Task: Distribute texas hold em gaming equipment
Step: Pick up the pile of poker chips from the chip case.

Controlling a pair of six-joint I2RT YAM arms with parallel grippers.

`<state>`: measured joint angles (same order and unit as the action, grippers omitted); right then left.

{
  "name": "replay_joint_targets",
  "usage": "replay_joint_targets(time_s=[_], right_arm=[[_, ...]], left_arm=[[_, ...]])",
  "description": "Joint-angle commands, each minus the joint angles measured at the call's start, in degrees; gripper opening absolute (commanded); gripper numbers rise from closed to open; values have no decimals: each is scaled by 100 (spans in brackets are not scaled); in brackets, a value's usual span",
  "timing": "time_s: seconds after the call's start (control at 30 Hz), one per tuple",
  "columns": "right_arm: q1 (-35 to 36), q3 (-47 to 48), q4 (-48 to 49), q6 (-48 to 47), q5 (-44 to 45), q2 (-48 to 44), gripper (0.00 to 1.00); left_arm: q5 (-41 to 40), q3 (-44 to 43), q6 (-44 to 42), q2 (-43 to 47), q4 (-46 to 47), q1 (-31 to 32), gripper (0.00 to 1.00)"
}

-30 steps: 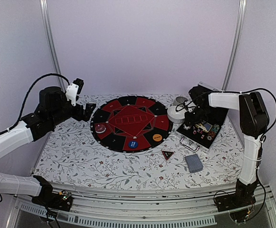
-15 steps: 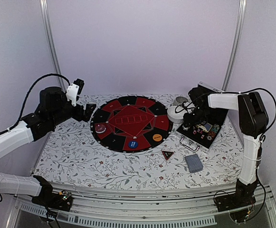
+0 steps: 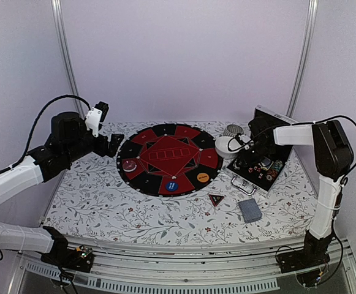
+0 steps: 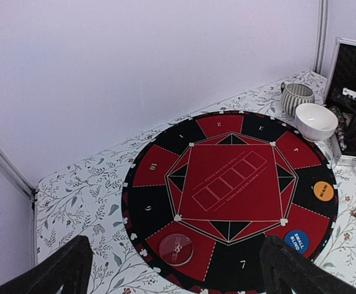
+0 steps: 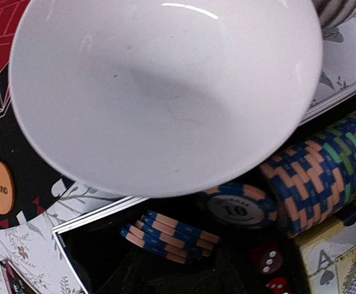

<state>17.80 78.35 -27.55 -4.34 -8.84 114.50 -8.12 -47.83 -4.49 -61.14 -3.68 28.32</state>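
Observation:
A small stack of blue-and-orange poker chips (image 5: 171, 236) hangs tilted over the open black case (image 3: 269, 179), with my right gripper (image 3: 246, 162) shut on it; the dark fingers barely show. In the case lie a "10" chip (image 5: 236, 206), a long roll of chips (image 5: 325, 165), red dice (image 5: 267, 257) and an ace card (image 5: 331, 263). On the round red-black mat (image 3: 165, 144) sit a clear red disc (image 4: 176, 250), a blue disc (image 4: 296, 241) and an orange disc (image 4: 323, 191). The triangular marker (image 3: 216, 199) and the card deck (image 3: 249, 210) lie on the cloth. My left gripper (image 4: 174, 272) hovers open at the mat's left edge.
A white bowl (image 3: 227, 146) stands just left of the case, filling the top of the right wrist view. Behind it is a striped grey cup (image 3: 233, 130). The case's lid (image 3: 269, 114) stands open at the back right. Frame posts rise at the rear corners.
My right arm has shifted a little to the right over the case. The left arm has not moved.

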Motion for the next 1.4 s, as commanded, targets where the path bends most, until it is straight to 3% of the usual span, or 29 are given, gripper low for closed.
replay_joint_targets(time_s=[0.0,0.4,0.73,1.1,1.37], right_arm=[[123,-268,391,-9,-585,-394,39],[114,-65,263,-105,103,-260,44],[21,62,445,-758,-736,-50,58],[-416,-122,706,-1057,-1967,82,58],[-514,-37,780,-1232,-2189,256,63]], left_arm=[[88,47,-24,-46,125,-63,98],[103,55,-38,-73,123,-62,98],[118,55,-56,-99,123,-63,98],[79,64,-86,-143,122,-63,98],[108,72,-103,-161,131,-65,98]])
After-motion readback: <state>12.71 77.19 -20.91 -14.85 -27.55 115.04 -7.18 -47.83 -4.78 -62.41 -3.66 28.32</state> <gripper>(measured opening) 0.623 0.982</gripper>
